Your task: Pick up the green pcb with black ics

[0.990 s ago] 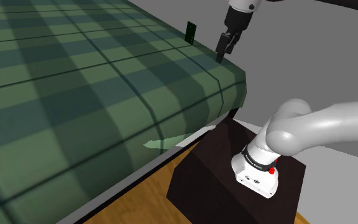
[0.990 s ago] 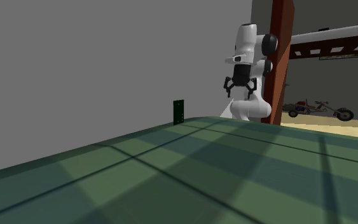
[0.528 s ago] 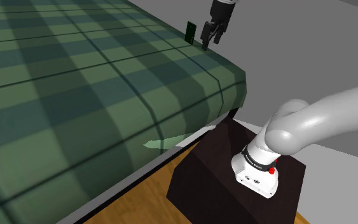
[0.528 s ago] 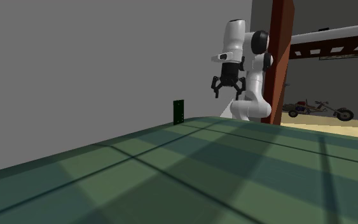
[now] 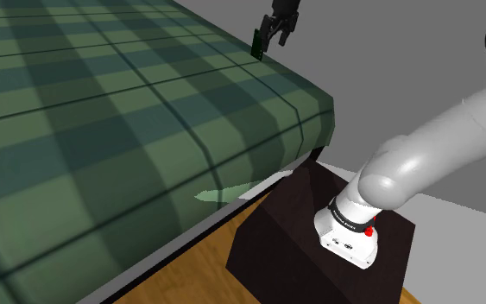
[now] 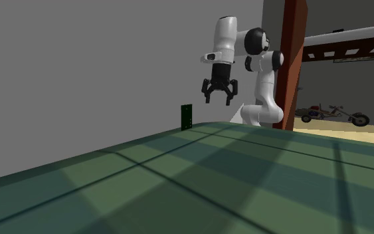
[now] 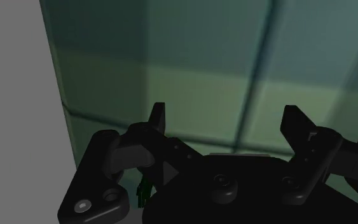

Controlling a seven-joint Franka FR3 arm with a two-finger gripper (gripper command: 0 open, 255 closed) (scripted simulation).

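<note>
We see the PCB standing upright at the far edge of the bed, near its corner. The end effector hangs in the air close to it with fingers apart, not touching. In the second exterior view it is above and right of the board.

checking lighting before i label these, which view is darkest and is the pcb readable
Shoulder view: brightest, cover clearly lit, pcb a small dark sliver. Second exterior view: dimmer, pcb still distinct against the grey wall. Wrist view: darkest, the open black gripper stands out little from the dim cover.
</note>
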